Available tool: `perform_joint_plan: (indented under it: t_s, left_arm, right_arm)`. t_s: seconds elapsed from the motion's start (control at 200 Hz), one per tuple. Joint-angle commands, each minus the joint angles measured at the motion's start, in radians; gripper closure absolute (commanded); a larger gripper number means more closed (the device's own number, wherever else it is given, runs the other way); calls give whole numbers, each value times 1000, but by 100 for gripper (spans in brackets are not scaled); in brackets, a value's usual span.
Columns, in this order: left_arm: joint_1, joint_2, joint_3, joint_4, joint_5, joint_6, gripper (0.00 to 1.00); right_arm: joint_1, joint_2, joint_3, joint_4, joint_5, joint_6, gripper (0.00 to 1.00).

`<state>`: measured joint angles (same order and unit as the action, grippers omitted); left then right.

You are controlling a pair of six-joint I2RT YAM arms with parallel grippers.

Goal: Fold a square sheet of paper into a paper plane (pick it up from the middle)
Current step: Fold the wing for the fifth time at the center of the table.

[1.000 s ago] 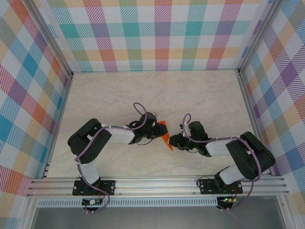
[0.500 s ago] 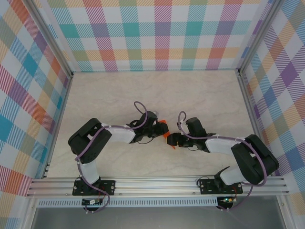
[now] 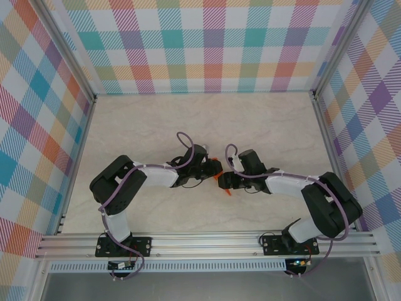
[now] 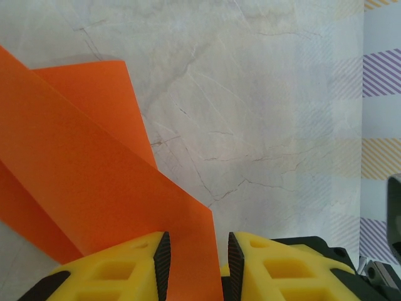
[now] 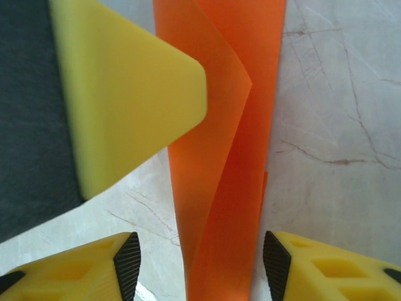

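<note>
Right wrist view first: my right gripper [image 5: 200,266] is standing with its yellow fingers well apart. The bright orange, thin, folded paper sheet [image 5: 219,125] is running up between them without touching either one. A second ago those fingers were much nearer together, so I am judging that I have just let go on this side.

Left wrist view is showing my left gripper [image 4: 197,257] standing partly open over the orange paper sheet, with the folded layers fanning out over the pale marbled tabletop [image 4: 263,94].

From above, my right arm has been sliding left toward the left gripper, and far less orange is showing than a second ago. The sheet is sitting between both tools near the table's middle, held by neither. I am reading this as a regrip along the crease; the plane is looking far from finished.
</note>
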<state>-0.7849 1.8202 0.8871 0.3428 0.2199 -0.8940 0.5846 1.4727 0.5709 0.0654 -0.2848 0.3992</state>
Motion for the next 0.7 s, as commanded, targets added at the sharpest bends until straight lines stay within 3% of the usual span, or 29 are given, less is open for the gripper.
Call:
perform_joint_plan:
  t_s: [0.0, 0.245, 0.695]
  left_arm:
    - [-13, 11, 22, -11, 4, 8, 67]
    - [-12, 13, 20, -20, 2, 13, 68]
    - [-8, 14, 30, -47, -2, 29, 69]
  right_arm:
    - [7, 32, 27, -6, -22, -30, 47]
    - [4, 41, -4, 52, -60, 17, 61]
    - [-6, 73, -24, 83, -69, 81, 74]
